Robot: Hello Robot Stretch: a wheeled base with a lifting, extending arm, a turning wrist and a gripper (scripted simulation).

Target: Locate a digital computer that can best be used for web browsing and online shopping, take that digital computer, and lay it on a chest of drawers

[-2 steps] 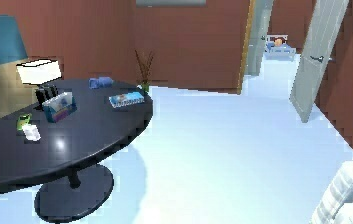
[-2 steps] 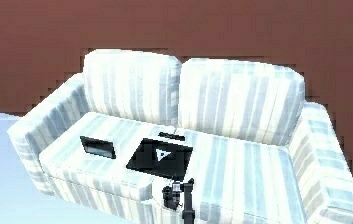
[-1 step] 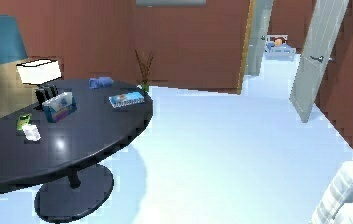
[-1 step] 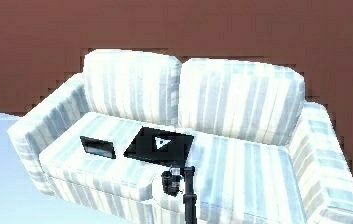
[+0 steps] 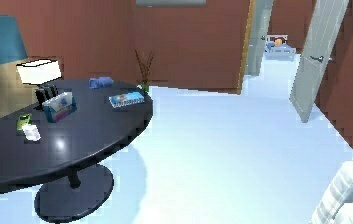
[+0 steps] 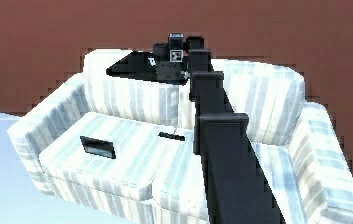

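In the arm side view my arm [image 6: 219,130] rises as a dark bar across a pale striped sofa [image 6: 254,90]. Its gripper [image 6: 156,62] is up by the top of the sofa's backrest. A dark flat slab, perhaps a laptop [image 6: 130,67], is at the gripper's far end, against the backrest top. I cannot tell whether the gripper holds it. A smaller dark flat device [image 6: 96,147] lies on the sofa's left seat cushion. A thin dark stick-like thing [image 6: 169,133] lies on the middle of the seat.
The forward view's left has a round dark pedestal table [image 5: 84,150] with a white box-like lamp [image 5: 39,70], a holder of pens [image 5: 59,103], a blue book [image 5: 127,98] and a twig plant [image 5: 144,68]. An open door [image 5: 319,60] and doorway [image 5: 274,45] lie ahead; pale floor stretches between.
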